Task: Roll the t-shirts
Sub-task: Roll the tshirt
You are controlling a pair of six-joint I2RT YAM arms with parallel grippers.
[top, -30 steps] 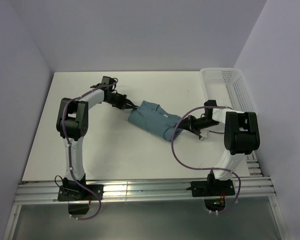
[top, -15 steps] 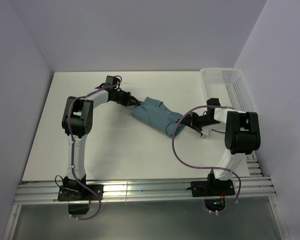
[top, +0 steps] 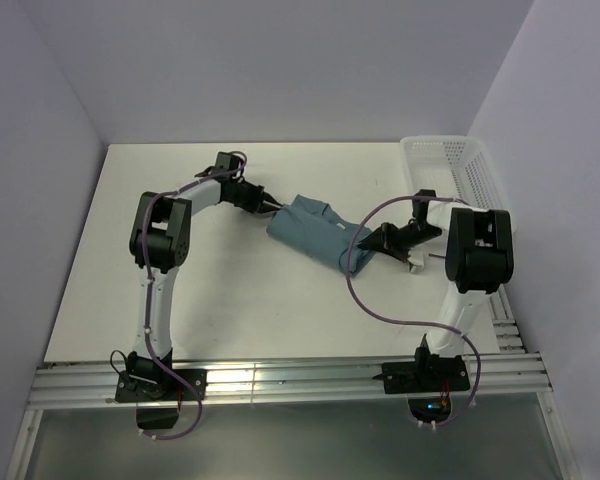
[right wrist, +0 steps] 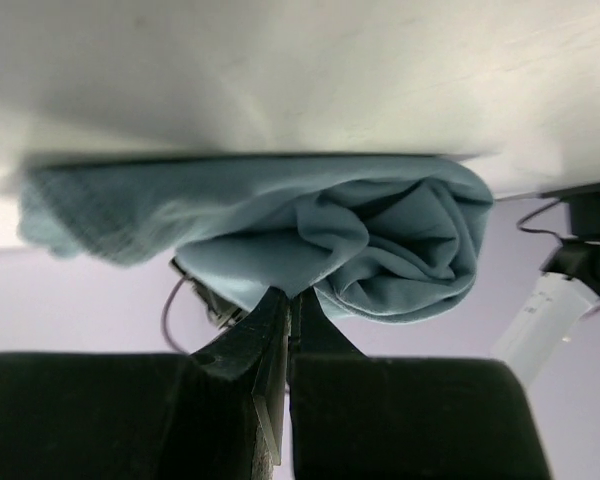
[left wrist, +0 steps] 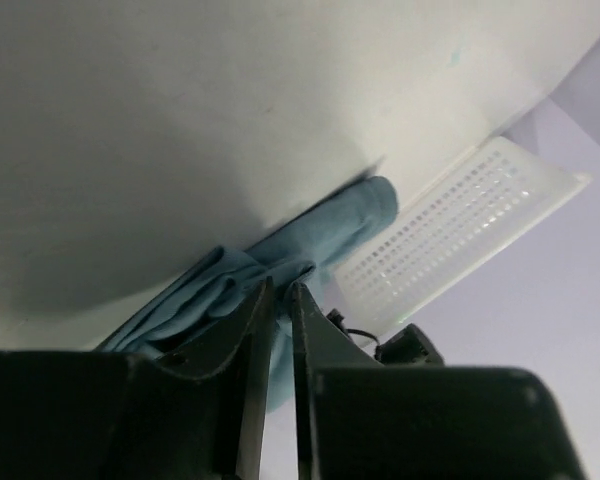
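The teal-blue t-shirt (top: 315, 232) lies as a rolled bundle slanting across the middle of the white table. In the right wrist view its spiral end (right wrist: 400, 245) faces the camera. My left gripper (top: 275, 208) is at the bundle's far-left end. In the left wrist view its jaws (left wrist: 280, 285) stand a narrow slit apart, with the cloth (left wrist: 330, 225) right at the tips. My right gripper (top: 365, 243) is at the near-right end. There its jaws (right wrist: 292, 293) are pinched shut on a fold of the cloth.
A white mesh basket (top: 460, 175) stands at the far right edge of the table, close behind the right arm, and also shows in the left wrist view (left wrist: 450, 225). The right arm's purple cable (top: 352, 285) loops over the table in front of the bundle.
Both grippers and the rolled bundle have shifted slightly right and away from the arm bases. The left gripper's jaws have parted from shut to a narrow gap.
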